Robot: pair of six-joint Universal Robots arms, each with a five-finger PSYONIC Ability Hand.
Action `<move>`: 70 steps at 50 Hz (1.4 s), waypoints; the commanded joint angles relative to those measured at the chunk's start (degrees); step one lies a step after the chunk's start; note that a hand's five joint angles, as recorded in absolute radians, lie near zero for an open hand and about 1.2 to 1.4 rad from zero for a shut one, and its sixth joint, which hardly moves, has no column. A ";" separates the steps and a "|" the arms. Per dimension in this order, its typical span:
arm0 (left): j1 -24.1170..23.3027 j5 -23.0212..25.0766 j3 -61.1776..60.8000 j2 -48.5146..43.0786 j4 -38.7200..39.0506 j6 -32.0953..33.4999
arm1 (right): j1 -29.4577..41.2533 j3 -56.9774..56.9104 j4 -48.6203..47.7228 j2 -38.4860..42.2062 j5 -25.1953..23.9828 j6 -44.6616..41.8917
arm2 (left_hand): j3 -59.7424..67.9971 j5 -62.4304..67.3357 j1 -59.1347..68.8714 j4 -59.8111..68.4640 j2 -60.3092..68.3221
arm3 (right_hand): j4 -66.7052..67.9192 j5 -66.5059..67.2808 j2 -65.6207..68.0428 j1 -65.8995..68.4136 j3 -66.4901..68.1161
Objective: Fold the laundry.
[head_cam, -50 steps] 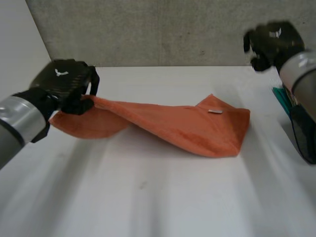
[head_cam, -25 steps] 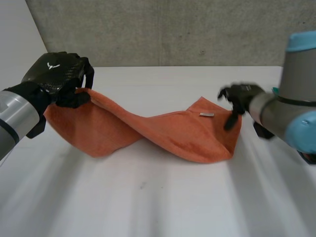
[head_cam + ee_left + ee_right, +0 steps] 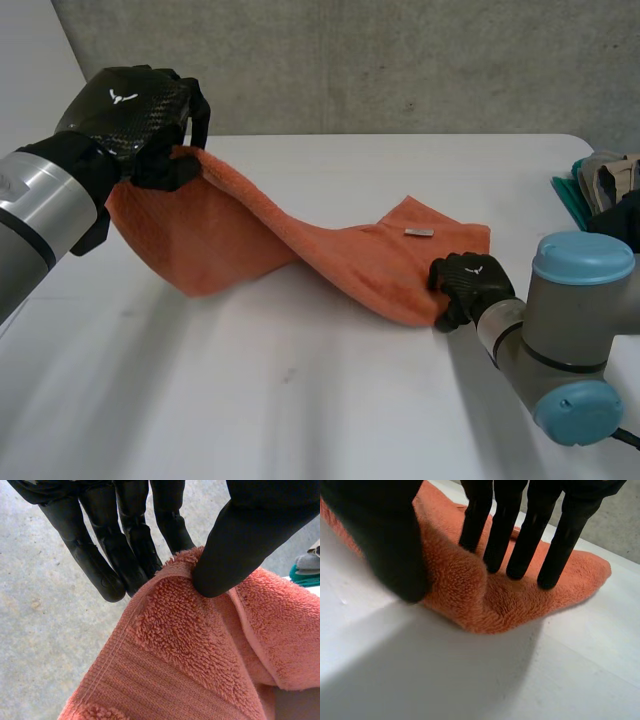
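1. Because a flat fold needs two anchored corners, I have my left hand (image 3: 135, 115) raised at about ten o'clock over the table (image 3: 300, 410). It is closed on the hemmed edge of the orange towel (image 3: 300, 250), which is pinched between thumb (image 3: 240, 545) and fingers (image 3: 135, 555).
2. From that pinch the towel hangs and slopes down towards four o'clock. Its far end lies on the table with the small label (image 3: 419, 232) facing up.
3. My right hand (image 3: 465, 285) sits low at the towel's four o'clock corner. Its straight fingers (image 3: 520, 545) dig into the pile and the thumb is against the near edge, so a ridge of cloth is squeezed between them. I judge this a grip and not merely a press.
4. I hold one end high and the other low so the cloth pulls taut between my hands and the twist in its middle can fall out.
5. A pile of clothes (image 3: 605, 180) waits at three o'clock, well apart from the towel.
6. The fold itself is not yet made. Next, I think, both corners should go up together.
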 commanded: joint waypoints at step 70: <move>-0.36 3.27 4.91 6.54 -12.40 -2.62 | 1.11 -27.70 16.06 11.84 -8.71 1.14 | 11.82 13.73 14.17 11.41 11.44 | -34.46 -34.46 -35.15 -34.60 -34.60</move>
